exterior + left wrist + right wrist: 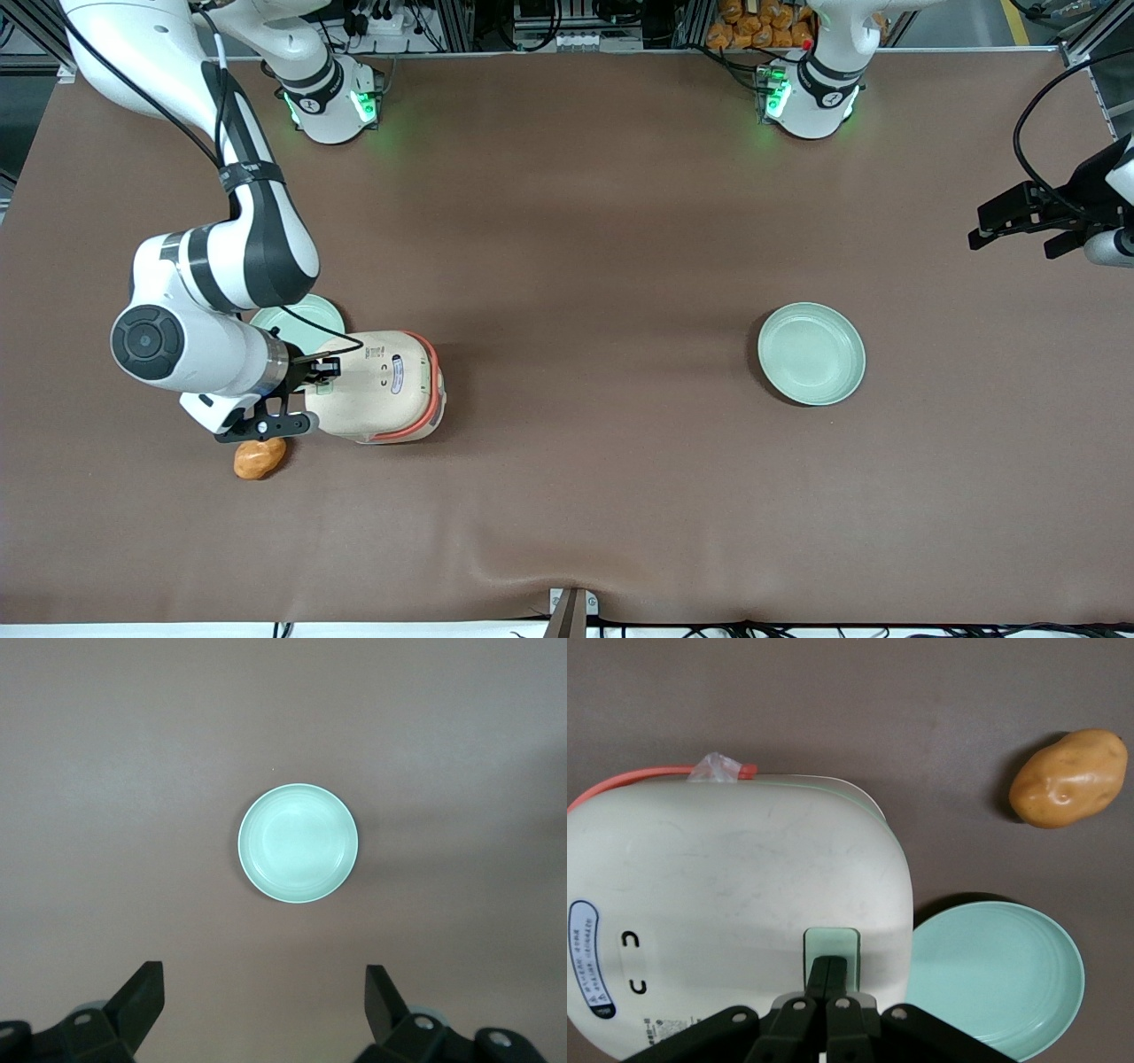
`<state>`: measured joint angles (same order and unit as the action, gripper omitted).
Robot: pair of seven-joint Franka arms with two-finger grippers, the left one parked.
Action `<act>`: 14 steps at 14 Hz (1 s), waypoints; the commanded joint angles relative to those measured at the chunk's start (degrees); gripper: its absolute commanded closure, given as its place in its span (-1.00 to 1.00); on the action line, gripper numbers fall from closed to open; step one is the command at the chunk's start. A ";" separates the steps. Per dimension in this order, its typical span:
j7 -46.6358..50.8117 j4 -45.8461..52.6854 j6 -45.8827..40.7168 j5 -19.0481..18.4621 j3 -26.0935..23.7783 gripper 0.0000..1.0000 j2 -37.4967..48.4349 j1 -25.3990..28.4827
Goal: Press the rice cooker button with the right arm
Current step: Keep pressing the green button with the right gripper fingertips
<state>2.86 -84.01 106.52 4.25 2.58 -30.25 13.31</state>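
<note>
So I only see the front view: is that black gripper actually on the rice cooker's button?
Observer: The right wrist view shows the gripper, fingers shut together, with its tips at the mint button near the edge of the rice cooker.
Operator: And the orange lump by the arm?
Observer: A potato, lying on the table apart from the cooker.
Operator: Anything on the plate the arm half hides?
Observer: No, that plate is empty.

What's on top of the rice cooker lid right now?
On the rice cooker lid: the mint button, with the shut gripper tips on it, and an oval label. The button's part under the tips is hidden.
</note>
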 commanded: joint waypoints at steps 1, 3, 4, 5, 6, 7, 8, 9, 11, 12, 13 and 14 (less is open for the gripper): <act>0.12 0.95 1.14 -0.29 -0.03 1.00 -1.83 -0.30; 0.04 0.95 1.49 -0.38 0.06 1.00 -2.18 -0.30; 0.04 0.95 1.50 -0.47 0.06 1.00 -2.27 -0.30; 0.04 0.95 1.84 -0.47 0.06 1.00 -2.53 -0.30; 0.04 0.95 2.80 -0.64 0.06 1.00 -2.54 -0.30; 0.04 0.95 3.16 -0.73 0.06 1.00 -2.54 -0.39; 0.04 0.95 3.16 -0.73 0.06 1.00 -2.54 -0.39; 0.04 0.86 3.16 -0.73 0.06 1.00 -2.54 -0.39; 0.04 1.12 2.99 -0.73 0.06 1.00 -2.19 -0.39; -0.05 1.47 2.73 -0.73 0.06 1.00 -1.92 -0.39; -0.05 1.56 2.64 -0.82 0.06 1.00 -1.75 -0.39; -0.05 1.65 2.46 -0.82 0.06 1.00 -1.48 -0.39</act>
<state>2.86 -83.74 107.61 4.16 2.66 -30.58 13.32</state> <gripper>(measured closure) 0.991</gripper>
